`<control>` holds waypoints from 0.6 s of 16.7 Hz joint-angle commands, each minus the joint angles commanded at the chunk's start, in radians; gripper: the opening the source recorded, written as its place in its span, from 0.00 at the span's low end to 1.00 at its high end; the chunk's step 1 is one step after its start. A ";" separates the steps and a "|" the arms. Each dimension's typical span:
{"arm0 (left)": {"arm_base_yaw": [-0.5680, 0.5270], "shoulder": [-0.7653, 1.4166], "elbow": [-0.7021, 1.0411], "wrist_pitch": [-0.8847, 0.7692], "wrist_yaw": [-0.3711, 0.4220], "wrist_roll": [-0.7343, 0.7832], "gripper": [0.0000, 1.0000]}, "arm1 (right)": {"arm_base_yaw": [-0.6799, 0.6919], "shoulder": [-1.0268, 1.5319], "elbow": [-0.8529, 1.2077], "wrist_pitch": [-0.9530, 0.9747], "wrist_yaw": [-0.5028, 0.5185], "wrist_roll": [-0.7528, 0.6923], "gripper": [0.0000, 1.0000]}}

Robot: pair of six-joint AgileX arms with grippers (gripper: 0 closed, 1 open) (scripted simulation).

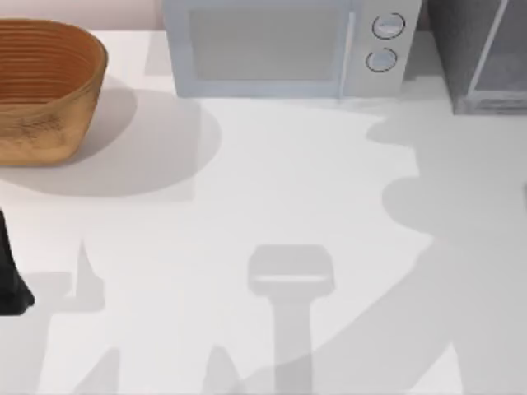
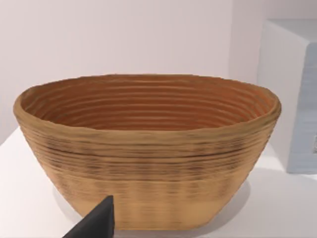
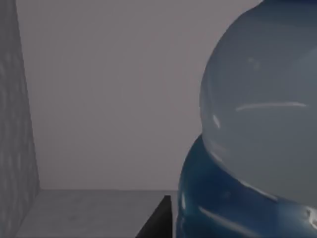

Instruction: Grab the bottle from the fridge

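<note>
The dark grey fridge point(image 1: 482, 58) stands at the table's back right corner. The right wrist view looks into its grey interior, with a side wall point(image 3: 15, 124) and a floor point(image 3: 89, 213). There the bottle point(image 3: 257, 114) looms very close, pale blue and clear, with its dark blue lower part. My right gripper point(image 3: 198, 225) is shut on the bottle, and one dark finger point(image 3: 157, 220) is beside its lower part. My left arm point(image 1: 10, 280) is parked at the table's left edge, and my left gripper point(image 2: 96, 223) faces the basket.
A woven brown basket point(image 1: 41, 90) point(image 2: 148, 148) sits at the back left. A pale silver-white microwave point(image 1: 280, 45) with two round dials stands at the back middle, beside the fridge. The arms' shadows lie across the white table point(image 1: 272, 189).
</note>
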 joint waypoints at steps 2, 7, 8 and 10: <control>0.000 0.000 0.000 0.000 0.000 0.000 1.00 | -0.011 -0.059 -0.117 0.040 -0.011 0.001 0.00; 0.000 0.000 0.000 0.000 0.000 0.000 1.00 | -0.031 -0.186 -0.338 0.131 -0.041 0.005 0.00; 0.000 0.000 0.000 0.000 0.000 0.000 1.00 | -0.033 -0.195 -0.351 0.139 -0.043 0.006 0.00; 0.000 0.000 0.000 0.000 0.000 0.000 1.00 | -0.034 -0.197 -0.354 0.141 -0.044 0.006 0.00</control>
